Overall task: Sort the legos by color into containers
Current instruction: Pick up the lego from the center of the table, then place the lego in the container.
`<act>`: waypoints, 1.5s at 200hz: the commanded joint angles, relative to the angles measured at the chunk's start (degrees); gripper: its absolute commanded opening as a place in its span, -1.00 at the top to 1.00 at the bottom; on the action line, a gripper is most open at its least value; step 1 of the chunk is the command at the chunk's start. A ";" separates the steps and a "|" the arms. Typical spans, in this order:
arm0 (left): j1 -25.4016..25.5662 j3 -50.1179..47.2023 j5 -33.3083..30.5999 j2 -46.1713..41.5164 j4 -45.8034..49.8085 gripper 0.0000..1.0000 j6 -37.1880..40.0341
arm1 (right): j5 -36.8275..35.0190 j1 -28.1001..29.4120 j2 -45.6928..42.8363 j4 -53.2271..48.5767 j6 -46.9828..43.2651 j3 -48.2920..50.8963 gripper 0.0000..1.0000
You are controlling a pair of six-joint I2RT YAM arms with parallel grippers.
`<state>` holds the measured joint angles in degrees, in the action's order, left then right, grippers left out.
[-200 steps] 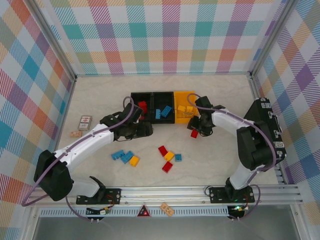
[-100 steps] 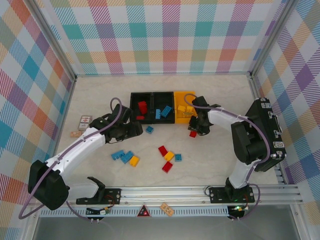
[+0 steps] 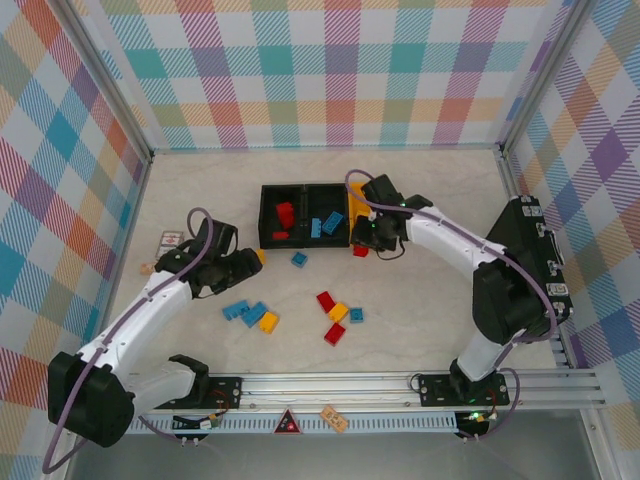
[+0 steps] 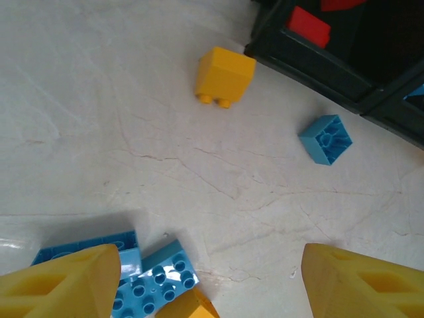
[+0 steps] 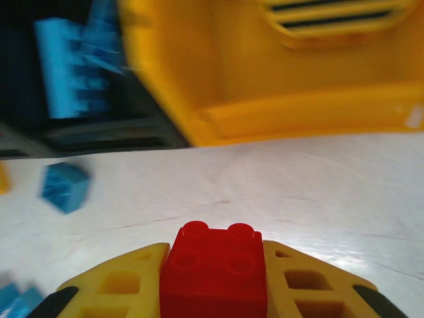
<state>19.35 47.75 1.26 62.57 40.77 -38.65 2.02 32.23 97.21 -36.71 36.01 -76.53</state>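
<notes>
Firmly clamped in the right tool (image 5: 213, 281) sits a red lego (image 5: 213, 262); left tool (image 4: 209, 265) gapes

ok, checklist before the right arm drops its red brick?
1. right hand shut on red brick: ok.
2. Destination, the left black bin, already holds red bricks: ok.
3. right hand over that bin: not ok, it sits at the yellow bin front.
4. left hand open, outside that bin: ok.
5. Height to clear that bin's wall: cannot tell.
</notes>
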 commanded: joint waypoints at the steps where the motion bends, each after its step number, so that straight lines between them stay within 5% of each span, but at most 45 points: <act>1: -1.50 -1.81 2.16 -1.89 0.79 -0.44 -1.77 | 2.59 1.96 3.55 -1.95 -2.23 -6.23 0.56; 194: -3.43 -5.75 2.85 -6.69 3.08 -0.44 -3.49 | 12.47 9.56 43.60 -13.40 -2.62 -60.02 0.47; 258: -3.45 -6.78 2.78 -7.49 3.38 -0.44 -3.59 | 11.93 9.87 46.68 -14.44 -1.76 -64.77 0.07; 300: -3.45 -6.82 2.90 -7.55 3.09 -0.44 -3.84 | 10.33 9.87 43.26 -15.54 -3.24 -63.73 0.04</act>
<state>16.71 41.36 3.60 55.92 42.46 -41.43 13.08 41.71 143.81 -50.06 33.78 -139.48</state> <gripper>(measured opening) 0.719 0.483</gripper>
